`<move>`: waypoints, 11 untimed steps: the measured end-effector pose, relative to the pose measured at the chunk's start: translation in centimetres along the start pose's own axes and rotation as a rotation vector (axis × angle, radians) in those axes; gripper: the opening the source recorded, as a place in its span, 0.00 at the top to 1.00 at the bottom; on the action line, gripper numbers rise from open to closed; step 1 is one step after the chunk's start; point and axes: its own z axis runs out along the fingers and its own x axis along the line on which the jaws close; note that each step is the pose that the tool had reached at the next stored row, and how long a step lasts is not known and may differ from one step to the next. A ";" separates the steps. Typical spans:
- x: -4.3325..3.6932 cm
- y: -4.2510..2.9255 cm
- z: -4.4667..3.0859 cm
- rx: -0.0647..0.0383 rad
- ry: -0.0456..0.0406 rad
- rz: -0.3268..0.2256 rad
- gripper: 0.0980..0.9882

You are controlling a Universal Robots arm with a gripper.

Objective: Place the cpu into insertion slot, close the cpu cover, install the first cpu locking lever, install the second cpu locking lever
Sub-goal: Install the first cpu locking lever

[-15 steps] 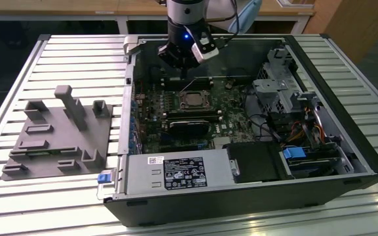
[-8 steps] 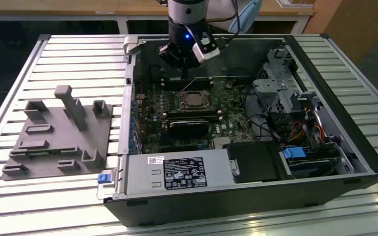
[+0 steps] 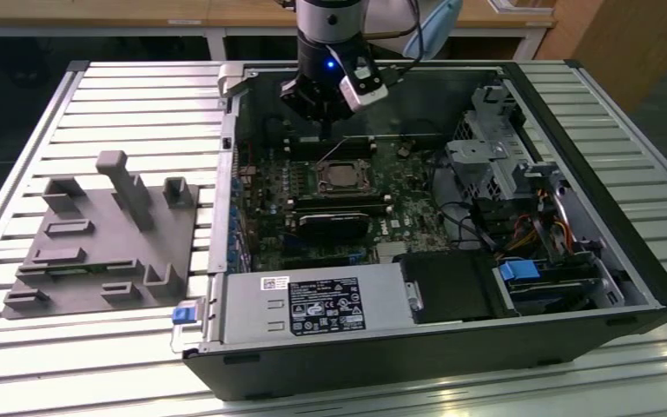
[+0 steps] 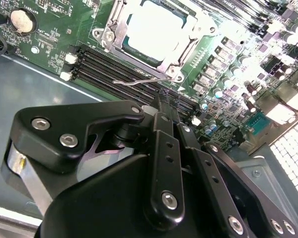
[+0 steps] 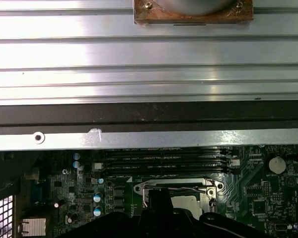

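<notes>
The black two-fingered gripper [image 4: 161, 106], its fingers pressed together on nothing, hangs just above a thin silvery wire locking lever [image 4: 141, 81]. The lever's length runs alongside the long black memory slots [image 4: 114, 67]. Just beyond, the silver-topped square cpu [image 4: 151, 29] sits in the insertion slot under the silvery frame-shaped cpu cover [image 4: 181, 57].

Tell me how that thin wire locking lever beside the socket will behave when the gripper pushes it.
The locking lever is a thin bent wire, so it probably flexes and springs. Its smooth, shiny surface may let fingertips slip. It lies just beside the cpu cover, above the memory slots, so a push could graze them.
</notes>
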 end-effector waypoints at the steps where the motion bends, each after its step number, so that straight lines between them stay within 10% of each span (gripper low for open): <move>1: 0.00 0.00 0.00 -0.001 0.0001 0.000 0.99; 5: 0.00 -0.01 0.03 -0.021 -0.0010 0.000 0.99; 11: -0.09 -0.07 0.73 -0.023 -0.0024 -0.004 0.99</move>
